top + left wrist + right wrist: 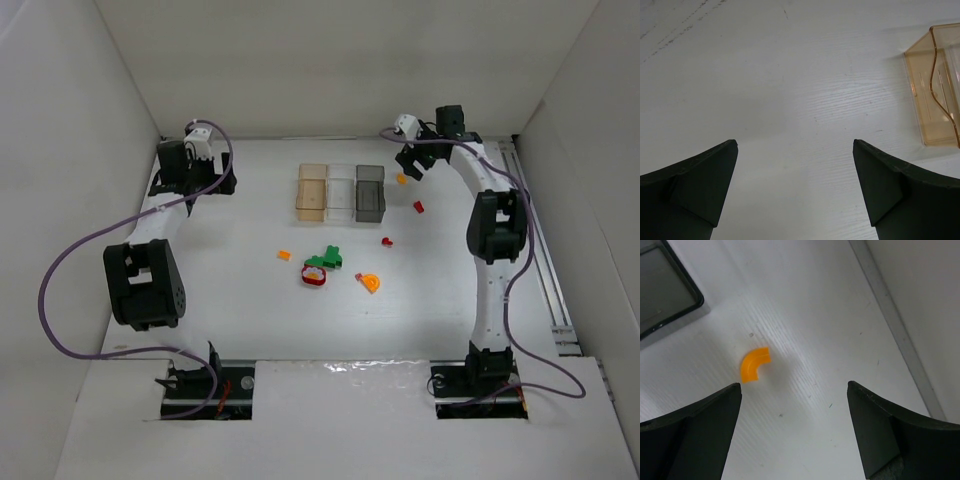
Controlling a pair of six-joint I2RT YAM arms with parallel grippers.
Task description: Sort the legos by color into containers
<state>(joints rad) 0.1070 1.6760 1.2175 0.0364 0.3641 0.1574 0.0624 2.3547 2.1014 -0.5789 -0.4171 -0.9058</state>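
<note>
Three containers stand in a row at mid-table: amber (312,192), clear (341,192), dark grey (369,193). Legos lie loose in front of them and to their right: an orange curved piece (401,179), a red brick (419,207), a small red piece (386,241), a small orange piece (284,254), green pieces (328,258), a red ring (315,276), an orange wedge (371,283). My right gripper (408,166) is open and empty just above the orange curved piece (754,364), which lies ahead of its left finger (705,425). My left gripper (222,184) is open and empty, left of the amber container (940,100).
White walls enclose the table on the left, back and right. A metal rail (545,270) runs along the right edge and the table's back edge shows in the right wrist view (895,325). A corner of the dark grey container (665,295) lies at the upper left of the right wrist view.
</note>
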